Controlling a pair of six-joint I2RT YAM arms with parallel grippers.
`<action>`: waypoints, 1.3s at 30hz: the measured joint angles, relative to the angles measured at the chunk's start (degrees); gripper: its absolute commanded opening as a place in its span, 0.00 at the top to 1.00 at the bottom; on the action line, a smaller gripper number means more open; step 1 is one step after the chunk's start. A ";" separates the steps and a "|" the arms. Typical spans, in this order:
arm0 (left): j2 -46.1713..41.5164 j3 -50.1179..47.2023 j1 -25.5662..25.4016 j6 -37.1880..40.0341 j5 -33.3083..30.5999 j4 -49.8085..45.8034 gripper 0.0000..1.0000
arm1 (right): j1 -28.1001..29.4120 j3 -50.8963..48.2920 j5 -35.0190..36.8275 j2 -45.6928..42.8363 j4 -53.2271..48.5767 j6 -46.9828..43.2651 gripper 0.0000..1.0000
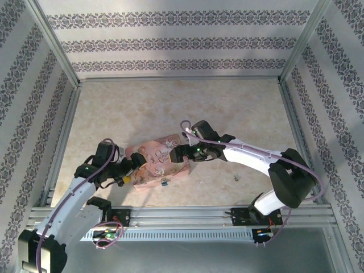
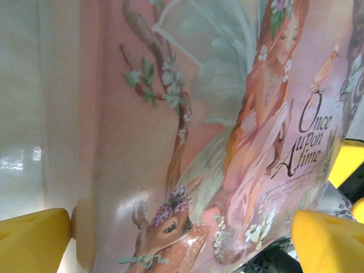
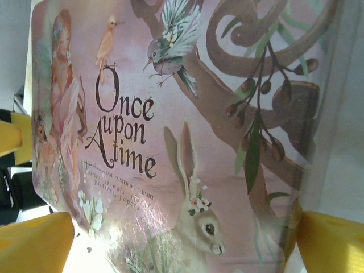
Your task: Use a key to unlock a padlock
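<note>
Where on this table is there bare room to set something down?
Bare: the far half of the table, between the pink box and the back wall. A smaller patch between box, right arm and front rail holds one tiny pale speck. Crowded: around the box, left tool and right tool at its ends, padlock at its near edge.

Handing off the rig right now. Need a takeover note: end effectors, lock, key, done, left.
Left end effector: open, astride the pink box's left end.
Right end effector: open, astride its right end.
Padlock: at the box's near edge; shackle state too small to tell.
Key: probably the pale speck on the table right of the box, untouched.
Done: nothing visible. Left: pick up key, insert, turn.
</note>
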 measured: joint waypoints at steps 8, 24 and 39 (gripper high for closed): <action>12.83 5.38 -1.29 -0.52 -1.75 7.69 0.01 | -4.35 4.26 1.97 3.45 0.00 -0.22 0.02; 36.39 21.99 -1.22 10.05 -8.61 14.75 0.01 | -11.19 20.57 4.66 17.35 -1.70 -5.03 0.02; 42.73 27.10 -0.07 13.44 -10.69 19.04 0.01 | -13.79 22.23 6.05 19.85 -0.52 -6.29 0.02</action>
